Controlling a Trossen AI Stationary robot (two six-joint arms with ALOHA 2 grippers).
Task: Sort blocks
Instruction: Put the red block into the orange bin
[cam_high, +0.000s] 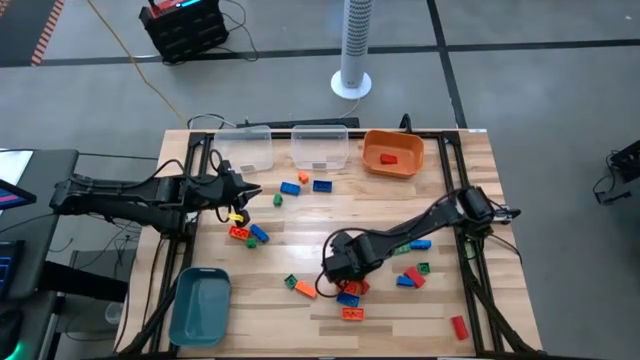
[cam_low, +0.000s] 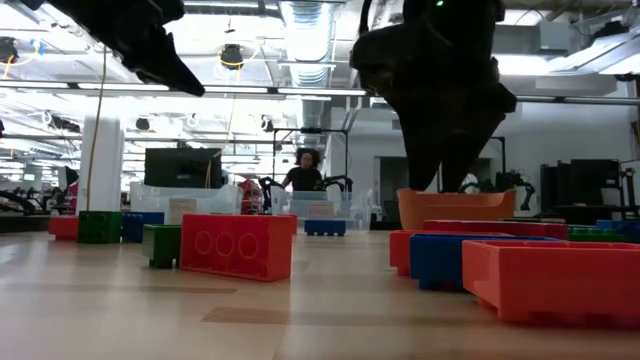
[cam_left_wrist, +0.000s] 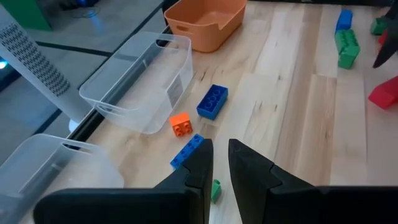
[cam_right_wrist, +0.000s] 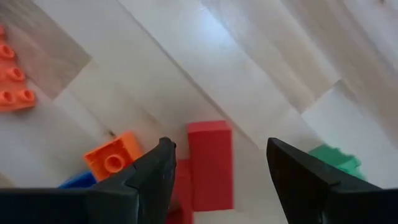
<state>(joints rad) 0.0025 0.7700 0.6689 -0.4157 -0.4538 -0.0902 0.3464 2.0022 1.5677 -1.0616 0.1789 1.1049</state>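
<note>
Fingers of right gripper (cam_right_wrist: 217, 163) spread, straddling red block (cam_right_wrist: 210, 163), arm low.

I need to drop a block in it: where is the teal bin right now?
In the high view the teal bin sits at the table's near-left corner, below the left arm, apart from the blocks.

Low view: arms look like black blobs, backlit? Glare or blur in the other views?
Low view: yes, bright ceiling lights behind turn both arms to silhouettes; the near orange brick is soft. Right wrist view: strong glare washes out the wood beyond the red brick, open right end effector above it. High view: even light, no harsh shadows.
</note>
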